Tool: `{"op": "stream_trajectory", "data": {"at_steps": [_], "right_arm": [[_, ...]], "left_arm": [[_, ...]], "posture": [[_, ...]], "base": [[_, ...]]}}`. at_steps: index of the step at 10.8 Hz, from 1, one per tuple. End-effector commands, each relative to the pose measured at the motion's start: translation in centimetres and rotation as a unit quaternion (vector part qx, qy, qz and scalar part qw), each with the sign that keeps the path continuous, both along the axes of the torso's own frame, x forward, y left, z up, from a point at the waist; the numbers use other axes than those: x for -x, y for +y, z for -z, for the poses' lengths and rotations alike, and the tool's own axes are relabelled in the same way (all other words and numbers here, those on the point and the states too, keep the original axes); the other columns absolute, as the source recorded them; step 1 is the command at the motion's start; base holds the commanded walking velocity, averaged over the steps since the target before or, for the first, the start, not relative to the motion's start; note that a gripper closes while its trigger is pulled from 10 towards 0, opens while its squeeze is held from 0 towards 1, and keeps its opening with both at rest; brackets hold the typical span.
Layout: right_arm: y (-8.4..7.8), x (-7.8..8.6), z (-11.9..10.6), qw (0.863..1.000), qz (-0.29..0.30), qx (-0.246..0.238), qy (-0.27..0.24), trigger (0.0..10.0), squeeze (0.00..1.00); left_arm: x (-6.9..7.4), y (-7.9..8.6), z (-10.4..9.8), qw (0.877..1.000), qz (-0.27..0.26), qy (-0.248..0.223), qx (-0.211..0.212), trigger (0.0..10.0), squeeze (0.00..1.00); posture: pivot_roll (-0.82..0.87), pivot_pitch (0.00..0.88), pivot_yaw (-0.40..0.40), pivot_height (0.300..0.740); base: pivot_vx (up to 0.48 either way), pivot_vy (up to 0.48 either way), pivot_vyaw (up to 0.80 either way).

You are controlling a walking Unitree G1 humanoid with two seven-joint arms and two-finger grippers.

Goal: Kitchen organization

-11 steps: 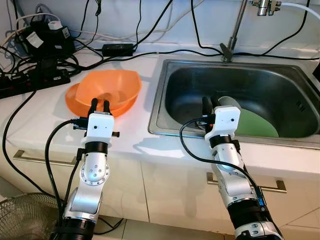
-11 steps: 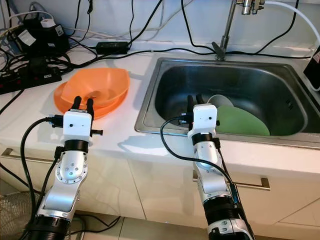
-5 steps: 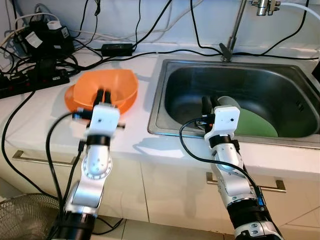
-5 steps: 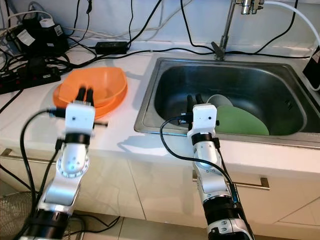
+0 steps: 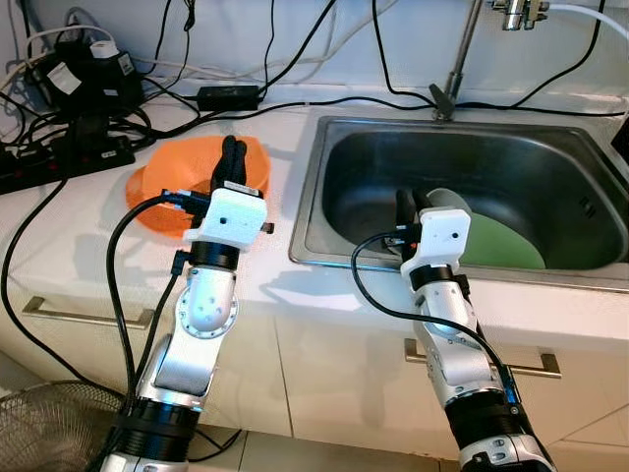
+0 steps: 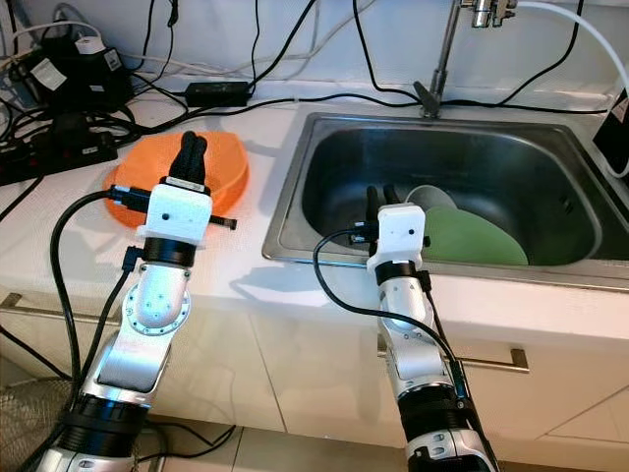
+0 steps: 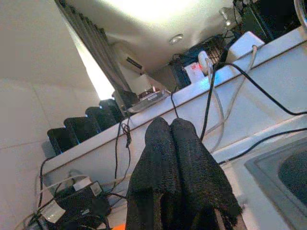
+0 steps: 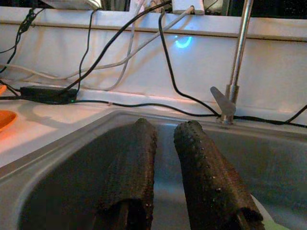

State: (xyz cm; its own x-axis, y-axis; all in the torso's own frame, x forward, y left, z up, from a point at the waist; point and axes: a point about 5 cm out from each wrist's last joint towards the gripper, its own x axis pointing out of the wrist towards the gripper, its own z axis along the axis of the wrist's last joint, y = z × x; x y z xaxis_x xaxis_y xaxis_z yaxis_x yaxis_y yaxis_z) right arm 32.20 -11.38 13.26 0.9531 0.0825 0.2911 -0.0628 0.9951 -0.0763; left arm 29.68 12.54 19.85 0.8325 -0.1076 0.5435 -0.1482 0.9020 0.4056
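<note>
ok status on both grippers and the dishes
Left gripper shut, raised over orange bowls. Right gripper open at sink edge, green plate inside.

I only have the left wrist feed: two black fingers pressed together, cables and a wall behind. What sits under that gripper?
Observer: The left gripper is raised over the stacked orange bowls on the white counter, fingers together, holding nothing.
Operator: And the right arm?
Observer: The right gripper hangs at the front edge of the steel sink, fingers slightly apart.
Operator: Anything in the basin?
Observer: A green plate lies there, with a pale cup or bowl beside it, just past the right gripper.
</note>
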Motion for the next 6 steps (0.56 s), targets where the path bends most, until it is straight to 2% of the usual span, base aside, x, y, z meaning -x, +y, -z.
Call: {"op": "stream_trajectory", "data": {"at_steps": [1,2,3,5,6], "right_arm": [[0.2,-0.1,0.8,1.000,0.000,0.004,0.021,10.0,0.00],[0.3,0.0,0.9,1.000,-0.001,0.003,0.022,10.0,0.00],[0.4,0.0,0.9,1.000,-0.001,0.002,0.023,10.0,0.00],[0.5,-0.1,1.0,1.000,-0.004,0.002,0.024,10.0,0.00],[0.5,-0.1,1.0,1.000,-0.004,0.002,0.024,10.0,0.00]], "left_arm": [[0.3,0.0,-0.2,1.000,0.001,-0.005,0.003,10.0,0.00],[0.8,0.7,0.3,1.000,-0.020,0.001,0.023,10.0,1.00],[1.0,1.6,0.3,0.998,-0.045,0.001,0.043,10.0,1.00],[1.5,2.8,1.1,0.996,-0.058,0.015,0.062,10.0,1.00],[1.8,2.9,1.3,0.996,-0.060,0.018,0.063,10.0,1.00]], "posture": [[0.10,0.000,0.046,0.740],[0.10,0.000,0.047,0.740],[0.11,0.000,0.046,0.740],[0.11,0.000,0.046,0.740],[0.11,0.000,0.046,0.740]], "base": [[0.000,0.000,0.00],[0.000,0.000,0.00],[0.000,0.000,0.00],[0.000,0.000,0.00],[0.000,0.000,0.00]]}}
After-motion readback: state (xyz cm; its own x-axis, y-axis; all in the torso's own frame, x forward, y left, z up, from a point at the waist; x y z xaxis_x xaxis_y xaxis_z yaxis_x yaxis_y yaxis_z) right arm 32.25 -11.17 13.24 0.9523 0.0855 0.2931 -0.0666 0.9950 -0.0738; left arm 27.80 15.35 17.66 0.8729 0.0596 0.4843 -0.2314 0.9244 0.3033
